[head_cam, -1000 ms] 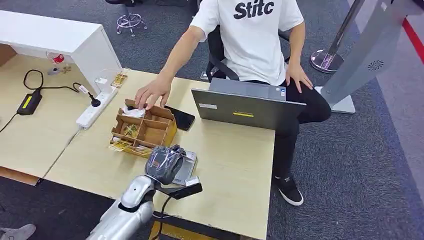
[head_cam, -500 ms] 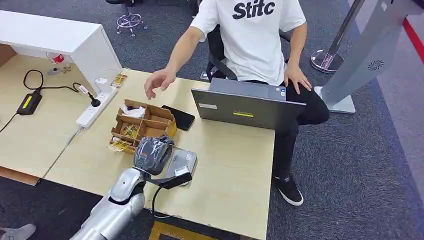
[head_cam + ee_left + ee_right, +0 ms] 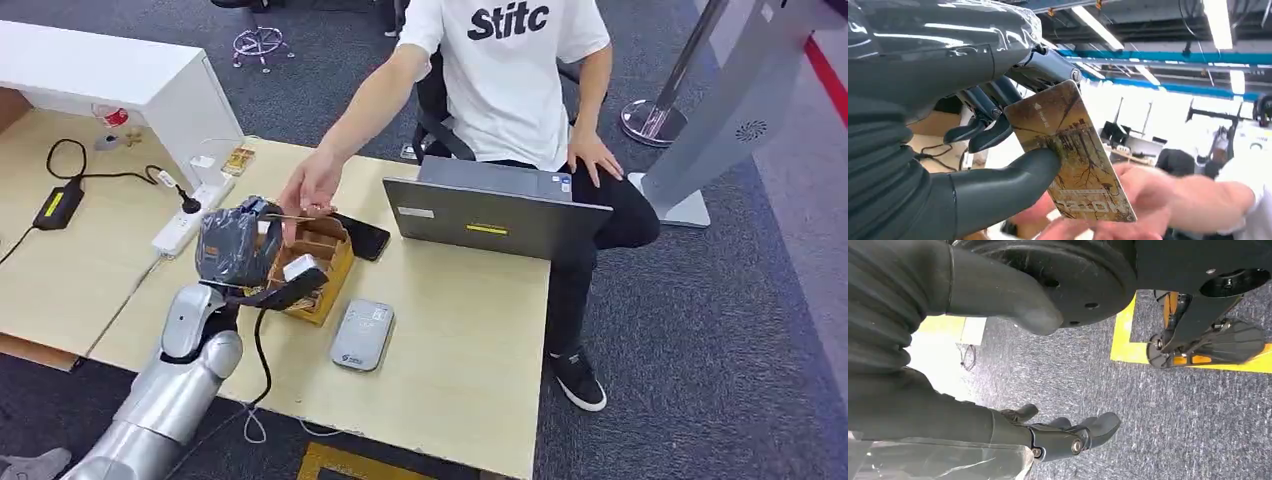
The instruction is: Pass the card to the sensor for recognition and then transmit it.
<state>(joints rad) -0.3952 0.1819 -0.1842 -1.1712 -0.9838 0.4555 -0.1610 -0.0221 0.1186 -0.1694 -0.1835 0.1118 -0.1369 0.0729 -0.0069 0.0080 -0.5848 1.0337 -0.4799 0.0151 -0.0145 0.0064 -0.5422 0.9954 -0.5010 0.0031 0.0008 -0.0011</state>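
The thin, stiff plastic card with a brown tree print (image 3: 1073,155) – light and probably slippery – is pinched by thumb and fingers of the left hand (image 3: 948,125) above the table, at a person's hand (image 3: 1148,200), while the right hand (image 3: 1048,435) hangs with fingers loosely apart.

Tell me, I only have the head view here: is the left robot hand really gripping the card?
Observer: Yes. In the left wrist view the left robot hand pinches the card between its thumb and its dark fingers.
Operator: Has the person got hold of it?
Observer: The person's hand is at the card's free end, but it is blurred, so I cannot tell whether it grips the card.
Operator: And the right robot hand?
Observer: The right robot hand hangs over the grey carpet, fingers apart, holding nothing.
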